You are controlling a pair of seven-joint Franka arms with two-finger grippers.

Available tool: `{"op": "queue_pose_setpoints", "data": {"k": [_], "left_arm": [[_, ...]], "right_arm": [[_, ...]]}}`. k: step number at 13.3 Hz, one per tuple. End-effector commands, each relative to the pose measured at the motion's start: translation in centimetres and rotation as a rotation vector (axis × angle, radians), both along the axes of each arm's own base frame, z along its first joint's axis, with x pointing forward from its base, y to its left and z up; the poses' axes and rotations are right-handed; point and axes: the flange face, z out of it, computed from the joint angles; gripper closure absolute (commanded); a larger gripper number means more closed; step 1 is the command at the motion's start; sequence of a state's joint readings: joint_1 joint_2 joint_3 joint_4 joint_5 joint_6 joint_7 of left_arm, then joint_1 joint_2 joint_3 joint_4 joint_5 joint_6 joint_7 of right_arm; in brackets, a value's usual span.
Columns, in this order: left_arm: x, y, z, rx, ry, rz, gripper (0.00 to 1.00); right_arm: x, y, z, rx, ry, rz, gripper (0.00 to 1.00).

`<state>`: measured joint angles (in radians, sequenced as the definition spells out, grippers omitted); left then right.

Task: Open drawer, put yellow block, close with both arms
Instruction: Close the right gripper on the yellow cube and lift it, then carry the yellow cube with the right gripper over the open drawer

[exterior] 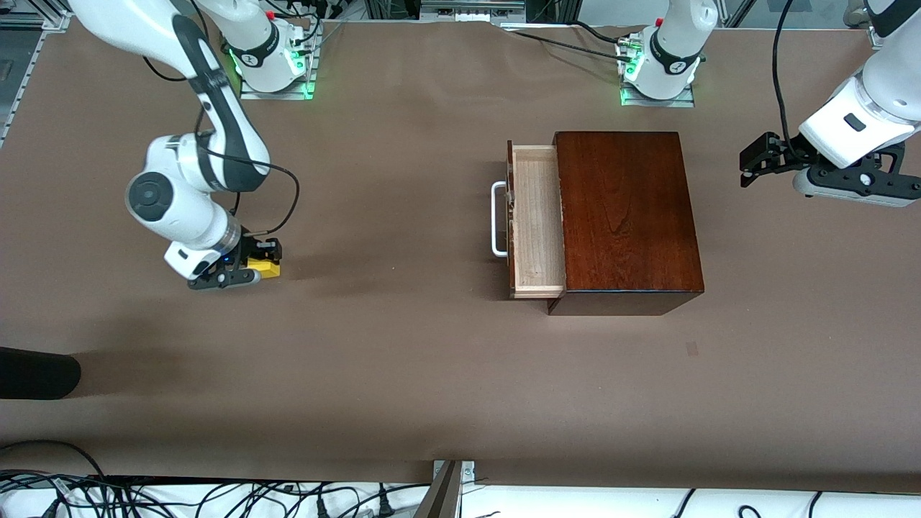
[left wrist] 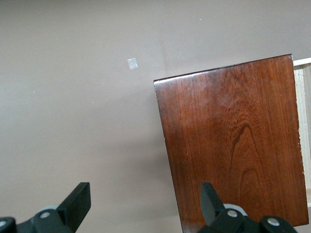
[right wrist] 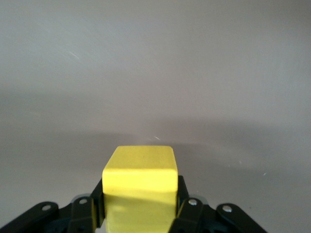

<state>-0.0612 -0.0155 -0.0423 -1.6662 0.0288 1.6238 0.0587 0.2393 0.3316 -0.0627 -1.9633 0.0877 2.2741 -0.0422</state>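
The right gripper (exterior: 252, 267) was in the air a little above the counter (exterior: 403, 374) toward the right arm's end, roughly midway between the edge where the arm bases stood and the edge nearest the front camera. Its fingers (right wrist: 187, 213) were closed against two opposite sides of the yellow block (exterior: 265, 269), and the right wrist view showed the cube (right wrist: 140, 187) seated squarely between them, its top face level and bare brown surface stretching out ahead of it. The block was held clear of the counter.

The dark mahogany box (exterior: 626, 216) stood toward the left arm's end of the counter, closer to the base edge than to the front-camera edge. The drawer (exterior: 536, 223) was pulled part way out of the box toward the right arm's end, its pale-wood tray lying bare, and the white handle (exterior: 498, 219) stuck out from its dark front. The block was well apart from the drawer.

The left gripper (exterior: 763, 160) waited in the air near the counter's end on the left arm's side, just off the box. Its fingers (left wrist: 77, 201) stood wide apart and held nothing; the left wrist view looked down on the box's glossy top (left wrist: 233, 145) and a small pale patch (left wrist: 132, 63) on the counter.
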Motion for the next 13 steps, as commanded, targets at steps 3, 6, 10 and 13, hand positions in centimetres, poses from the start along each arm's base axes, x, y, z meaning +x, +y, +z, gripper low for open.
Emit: {"op": "queue_pose_setpoints", "data": {"k": [3, 6, 10, 13], "left_arm": [[0.3, 0.2, 0.6, 0.008, 0.008, -0.008, 0.00], [0.3, 0.2, 0.6, 0.008, 0.008, -0.008, 0.00], [0.3, 0.2, 0.6, 0.008, 0.008, -0.008, 0.00], [0.3, 0.3, 0.6, 0.008, 0.008, -0.006, 0.00]], "right_arm": [[4.2, 6.6, 12.0, 0.005, 0.004, 0.132, 1.00], [2.3, 15.0, 16.6, 0.009, 0.020, 0.283, 1.00], [-2.0, 24.6, 16.9, 0.022, 0.006, 0.442, 1.00], [-5.1, 32.8, 17.2, 0.036, -0.029, 0.596, 1.00]]}}
